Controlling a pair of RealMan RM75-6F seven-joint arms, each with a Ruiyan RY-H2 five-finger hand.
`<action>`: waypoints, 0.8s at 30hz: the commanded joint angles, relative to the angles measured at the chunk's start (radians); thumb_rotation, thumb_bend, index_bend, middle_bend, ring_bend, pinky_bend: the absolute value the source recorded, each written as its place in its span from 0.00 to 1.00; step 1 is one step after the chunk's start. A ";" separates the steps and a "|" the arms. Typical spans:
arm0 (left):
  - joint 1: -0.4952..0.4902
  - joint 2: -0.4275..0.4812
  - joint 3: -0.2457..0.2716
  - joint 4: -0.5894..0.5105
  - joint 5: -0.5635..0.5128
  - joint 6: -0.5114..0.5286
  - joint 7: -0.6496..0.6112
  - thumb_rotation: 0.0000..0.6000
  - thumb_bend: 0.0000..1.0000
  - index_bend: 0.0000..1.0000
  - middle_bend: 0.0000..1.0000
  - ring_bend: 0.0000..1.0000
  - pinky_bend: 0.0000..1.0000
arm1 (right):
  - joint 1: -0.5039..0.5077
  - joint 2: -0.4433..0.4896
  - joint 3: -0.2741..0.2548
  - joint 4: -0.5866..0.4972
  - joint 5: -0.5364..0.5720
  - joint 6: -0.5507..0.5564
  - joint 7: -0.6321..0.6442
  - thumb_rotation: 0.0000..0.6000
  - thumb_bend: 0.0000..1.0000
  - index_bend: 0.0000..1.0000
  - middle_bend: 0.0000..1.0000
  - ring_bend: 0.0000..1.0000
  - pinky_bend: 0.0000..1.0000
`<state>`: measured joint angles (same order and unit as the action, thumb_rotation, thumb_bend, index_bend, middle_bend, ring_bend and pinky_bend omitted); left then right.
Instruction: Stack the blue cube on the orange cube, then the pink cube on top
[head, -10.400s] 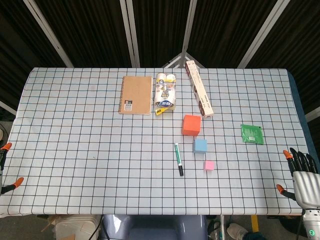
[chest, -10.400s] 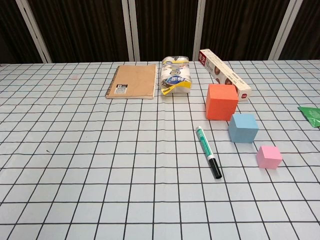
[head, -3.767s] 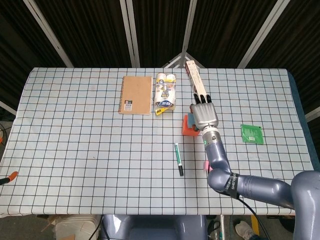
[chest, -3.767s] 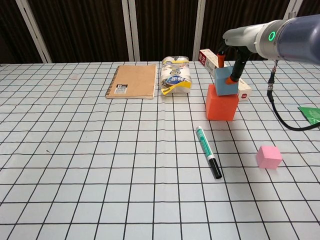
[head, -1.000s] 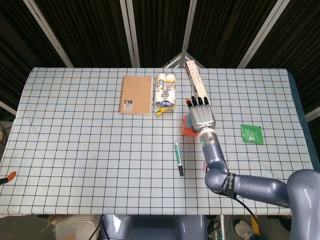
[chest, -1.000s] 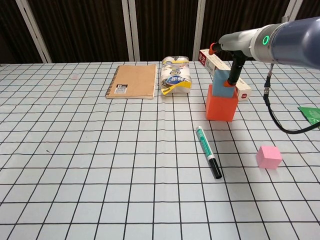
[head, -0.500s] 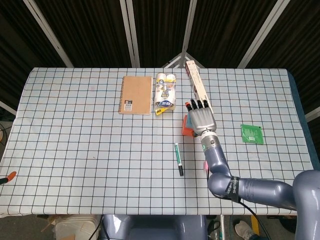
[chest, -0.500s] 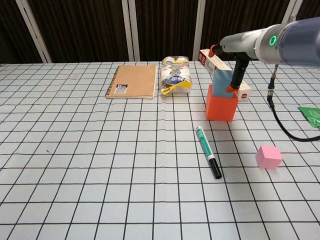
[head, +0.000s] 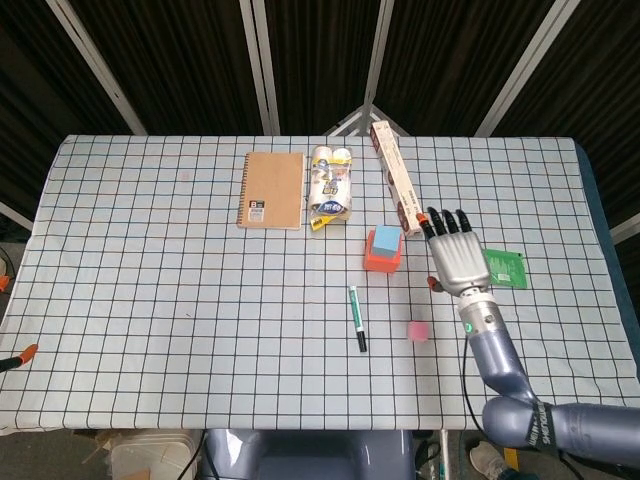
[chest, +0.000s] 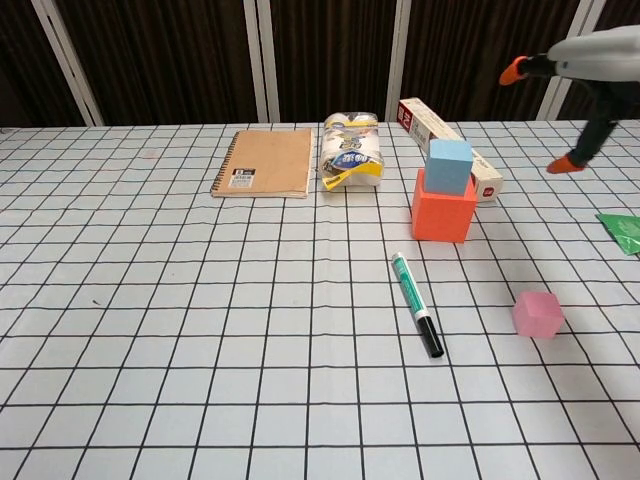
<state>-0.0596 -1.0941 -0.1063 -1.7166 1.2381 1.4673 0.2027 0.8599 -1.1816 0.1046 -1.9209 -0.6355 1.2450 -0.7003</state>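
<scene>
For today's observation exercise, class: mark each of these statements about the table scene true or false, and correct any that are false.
1. The blue cube sits on the orange cube. True.
2. The pink cube tops the stack. False: it lies on the table, apart from the stack.
3. The right hand holds the blue cube. False: it holds nothing, fingers apart, beside the stack.
4. The marker lies on the notebook. False: it lies on the tablecloth in front of the orange cube.

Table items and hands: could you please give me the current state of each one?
Blue cube: resting on the orange cube, released.
Orange cube: on the table, under the blue cube.
Pink cube: alone on the table, not stacked.
Right hand: empty, fingers spread.
Left hand: out of view.
Marker: lying flat, capped.
Notebook: closed.
</scene>
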 joint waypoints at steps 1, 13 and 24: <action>0.001 -0.001 0.000 -0.001 0.001 0.003 0.002 1.00 0.13 0.08 0.00 0.00 0.00 | -0.163 0.074 -0.137 -0.034 -0.209 0.064 0.141 1.00 0.29 0.00 0.00 0.00 0.00; -0.003 -0.015 0.006 -0.010 0.009 0.006 0.034 1.00 0.13 0.08 0.00 0.00 0.00 | -0.339 -0.019 -0.251 0.081 -0.446 0.043 0.299 1.00 0.29 0.18 0.00 0.00 0.00; -0.007 -0.006 0.002 -0.003 0.000 -0.008 0.016 1.00 0.13 0.08 0.00 0.00 0.00 | -0.355 -0.150 -0.182 0.128 -0.425 -0.015 0.280 1.00 0.29 0.29 0.00 0.00 0.00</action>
<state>-0.0663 -1.1005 -0.1041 -1.7194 1.2384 1.4591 0.2188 0.5051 -1.3177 -0.0905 -1.8002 -1.0714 1.2368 -0.4112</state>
